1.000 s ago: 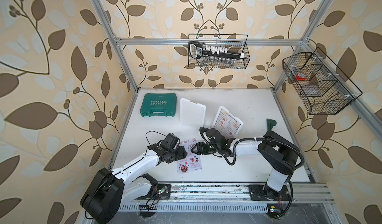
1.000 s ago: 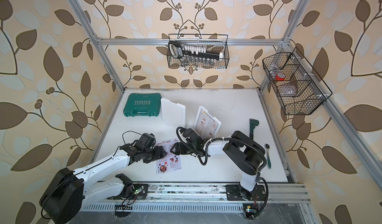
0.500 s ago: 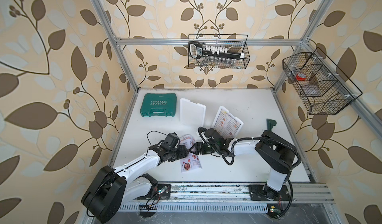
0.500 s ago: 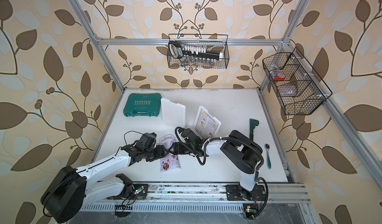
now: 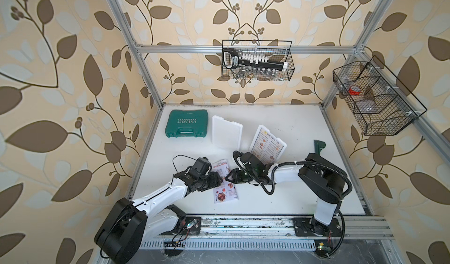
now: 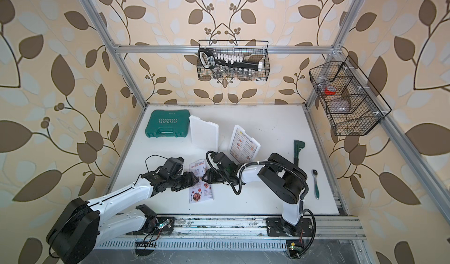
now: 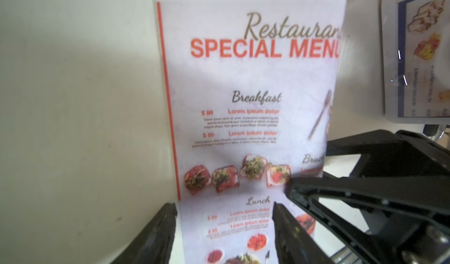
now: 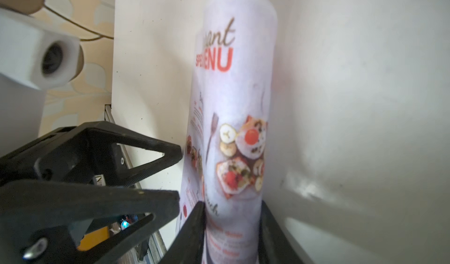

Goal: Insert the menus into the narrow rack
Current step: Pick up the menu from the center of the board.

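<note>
lying on the desk (image 5: 292, 119) front-centre: special menu (image 5: 225, 192), print side up. long axis runs roughly front-to-back, with the red title end toward the back wall and leaning a bit left. the sheet's middle is bowed up into an arch.
right end effector (image 8: 231, 206) comes in from the right, a finger against each side of the arch, gripping the special menu.
left end effector (image 7: 224, 206) comes in from the left, jaws apart. one finger sits just off the sheet's long edge, the other over the print, not clamped. the two sets of tips nearly meet over the sheet.
dim sum menu (image 5: 267, 144) stands propped up further back and right, tilted, title end toward the back. the right wrist covers its near corner.
around: green tool case (image 5: 186, 126) back left, white board (image 5: 227, 133) beside it, green clamp (image 5: 319, 148) and ratchet (image 6: 315, 183) at right.
divided wire rack (image 5: 375, 99) hangs on the right rail and wire basket (image 5: 257, 60) on the back rail, both above the desk.
</note>
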Action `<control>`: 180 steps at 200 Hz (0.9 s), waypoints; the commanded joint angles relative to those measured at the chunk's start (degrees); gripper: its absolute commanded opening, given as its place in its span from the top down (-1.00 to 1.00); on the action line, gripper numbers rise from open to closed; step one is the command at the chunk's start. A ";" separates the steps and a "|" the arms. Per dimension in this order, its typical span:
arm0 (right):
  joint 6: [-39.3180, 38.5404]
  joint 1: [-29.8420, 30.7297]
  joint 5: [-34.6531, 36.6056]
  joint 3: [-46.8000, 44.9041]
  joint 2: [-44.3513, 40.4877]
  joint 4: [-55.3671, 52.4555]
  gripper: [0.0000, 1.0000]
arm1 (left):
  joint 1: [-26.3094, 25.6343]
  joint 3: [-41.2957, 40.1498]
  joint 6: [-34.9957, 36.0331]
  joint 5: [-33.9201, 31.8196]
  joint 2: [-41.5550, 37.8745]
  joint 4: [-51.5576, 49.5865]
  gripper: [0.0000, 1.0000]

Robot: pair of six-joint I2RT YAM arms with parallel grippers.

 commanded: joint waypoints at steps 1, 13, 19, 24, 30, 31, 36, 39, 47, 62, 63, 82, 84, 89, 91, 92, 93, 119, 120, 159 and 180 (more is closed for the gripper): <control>-0.41 -0.09 0.76 -1.83 0.06 -2.11 0.37 | -0.06 0.04 0.94 -0.59 -2.04 -3.81 -0.35; -0.70 -0.44 0.85 -2.21 -0.88 -1.97 0.39 | 0.02 0.68 0.87 -1.05 -2.92 -4.82 -0.41; -0.91 -0.56 0.85 -2.46 -1.41 -1.94 0.41 | -0.05 0.99 0.87 -1.19 -3.44 -5.14 -0.42; -1.11 -0.74 1.00 -2.61 -1.98 -1.94 0.42 | -0.05 1.21 0.90 -1.41 -3.88 -5.38 -0.43; -1.39 -0.85 1.11 -2.74 -2.80 -1.93 0.44 | -0.06 1.82 0.96 -1.68 -4.32 -5.80 -0.44; -1.45 -0.82 1.11 -2.76 -2.95 -1.93 0.44 | -0.01 1.88 0.96 -1.72 -4.41 -5.83 -0.44; -1.80 -0.96 1.11 -2.71 -3.63 -2.07 0.44 | -0.04 2.38 1.05 -1.96 -4.78 -6.16 -0.45; -2.04 -1.00 1.18 -2.70 -4.00 -2.22 0.45 | -0.05 2.70 1.11 -2.06 -4.95 -6.41 -0.46; -2.68 -1.15 1.27 -2.67 -5.24 -2.67 0.47 | -0.01 3.74 1.39 -2.37 -5.36 -6.86 -0.47; -3.89 -1.48 1.35 -2.27 -7.49 -3.98 0.48 | -0.04 6.17 2.24 -3.00 -5.65 -7.73 -0.49; -3.98 -1.49 1.36 -2.22 -7.58 -4.10 0.48 | -0.01 6.34 2.30 -3.13 -5.69 -7.81 -0.50; -5.00 -2.32 1.24 -2.01 -10.66 -5.11 0.48 | 0.16 10.17 4.01 -4.08 -5.55 -8.75 -0.54; -5.13 -2.41 1.28 -2.05 -11.14 -5.28 0.48 | 0.20 10.56 4.27 -4.08 -5.55 -8.77 -0.54; -5.36 -2.75 1.29 -2.01 -12.07 -5.59 0.48 | 0.27 11.59 4.70 -4.03 -5.43 -8.76 -0.55; -5.53 -2.84 1.29 -2.00 -12.46 -5.73 0.48 | 0.33 12.08 4.88 -3.98 -5.39 -8.73 -0.55; -5.59 -2.88 1.29 -2.00 -12.57 -5.81 0.48 | 0.36 12.28 5.03 -3.97 -5.34 -8.75 -0.55; -5.66 -2.98 1.29 -2.00 -12.80 -5.90 0.48 | 0.37 12.51 5.11 -3.92 -5.31 -8.80 -0.55; -7.59 -4.94 0.70 -1.23 -17.53 -8.13 0.47 | 1.01 18.26 7.39 -3.98 -4.12 -9.00 -0.55; -7.67 -4.98 0.64 -1.18 -17.74 -8.24 0.47 | 1.05 18.45 7.43 -3.92 -4.09 -8.97 -0.55; -12.29 -8.35 0.15 3.21 -24.22 -14.05 0.44 | 2.08 24.74 8.35 -1.37 -2.95 -5.25 -0.59; -14.45 -11.20 -1.22 5.93 -26.63 -16.67 0.44 | 2.44 28.50 10.65 0.24 -2.00 -4.56 -0.61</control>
